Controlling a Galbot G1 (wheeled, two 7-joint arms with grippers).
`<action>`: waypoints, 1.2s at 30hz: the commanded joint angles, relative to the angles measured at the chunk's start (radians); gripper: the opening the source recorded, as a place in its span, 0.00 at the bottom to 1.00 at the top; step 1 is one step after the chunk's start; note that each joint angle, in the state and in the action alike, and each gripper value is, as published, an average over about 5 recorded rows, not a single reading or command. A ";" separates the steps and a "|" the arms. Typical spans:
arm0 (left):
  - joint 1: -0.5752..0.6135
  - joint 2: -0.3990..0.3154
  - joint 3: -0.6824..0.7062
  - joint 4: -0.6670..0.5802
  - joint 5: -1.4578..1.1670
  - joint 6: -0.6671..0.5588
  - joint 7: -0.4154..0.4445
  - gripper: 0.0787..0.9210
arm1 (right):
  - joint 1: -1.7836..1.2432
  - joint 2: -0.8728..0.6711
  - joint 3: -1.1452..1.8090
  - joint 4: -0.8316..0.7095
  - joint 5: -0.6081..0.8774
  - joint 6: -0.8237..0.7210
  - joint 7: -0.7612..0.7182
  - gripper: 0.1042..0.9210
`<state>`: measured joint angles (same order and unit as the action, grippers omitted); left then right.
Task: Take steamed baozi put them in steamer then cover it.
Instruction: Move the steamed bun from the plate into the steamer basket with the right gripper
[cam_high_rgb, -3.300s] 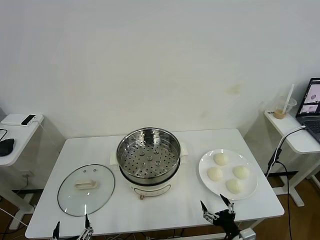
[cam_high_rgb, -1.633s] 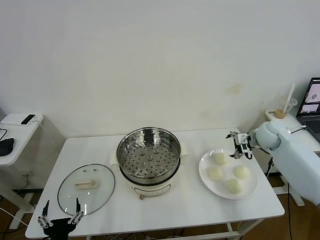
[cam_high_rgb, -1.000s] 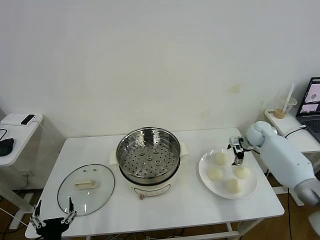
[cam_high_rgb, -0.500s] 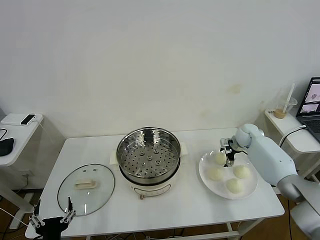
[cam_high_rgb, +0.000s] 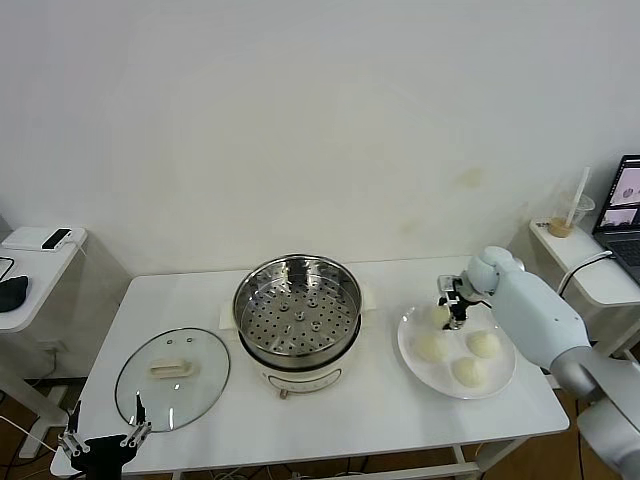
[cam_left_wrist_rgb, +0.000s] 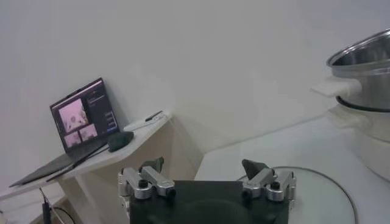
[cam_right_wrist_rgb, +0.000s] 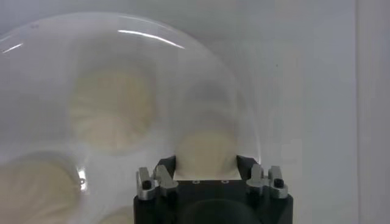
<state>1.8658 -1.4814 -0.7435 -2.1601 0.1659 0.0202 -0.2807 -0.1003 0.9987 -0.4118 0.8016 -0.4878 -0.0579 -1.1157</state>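
The counter (cam_high_rgb: 200, 400) carries all things of the task. In its middle stands the steamer (cam_high_rgb: 297, 312), a steel pot on a white base; I judge it heavy and stable, and it needs no moving. Its tray is empty.

At the near left lies the cover (cam_high_rgb: 172, 378), flat on the counter. It is glass, so I judge it fragile and slippery at the rim. The cream handle in its centre is the right place to take it.

On the right is the white plate (cam_high_rgb: 501, 378) with four steamed baozi (cam_high_rgb: 470, 372). They look soft and light, and a strong squeeze would dent them. I would hold one at its widest part, from two opposite sides, with gentle force.

My right gripper (cam_high_rgb: 452, 309) is over the far-left bun, and in the right wrist view this bun (cam_right_wrist_rgb: 206, 150) sits between my jaws, which stand apart. They grip it already, though the gripper body covers the lower half of the bun.

My left gripper (cam_high_rgb: 103, 445) waits at the near left edge of the counter, jaws apart, holding nothing. Its arm is cut off by the frame.
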 joint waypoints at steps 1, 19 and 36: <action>0.000 0.001 0.000 0.001 0.000 0.000 0.000 0.88 | -0.001 -0.024 -0.005 0.029 0.018 0.001 -0.015 0.66; -0.016 0.022 0.016 0.019 -0.020 0.001 -0.003 0.88 | 0.296 -0.255 -0.249 0.417 0.414 -0.082 -0.092 0.66; -0.042 0.042 -0.008 0.027 -0.044 0.007 -0.001 0.88 | 0.588 0.050 -0.516 0.403 0.667 -0.056 0.024 0.66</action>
<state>1.8220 -1.4389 -0.7528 -2.1325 0.1232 0.0276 -0.2822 0.3971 0.9746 -0.8589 1.1790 0.0845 -0.1076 -1.1109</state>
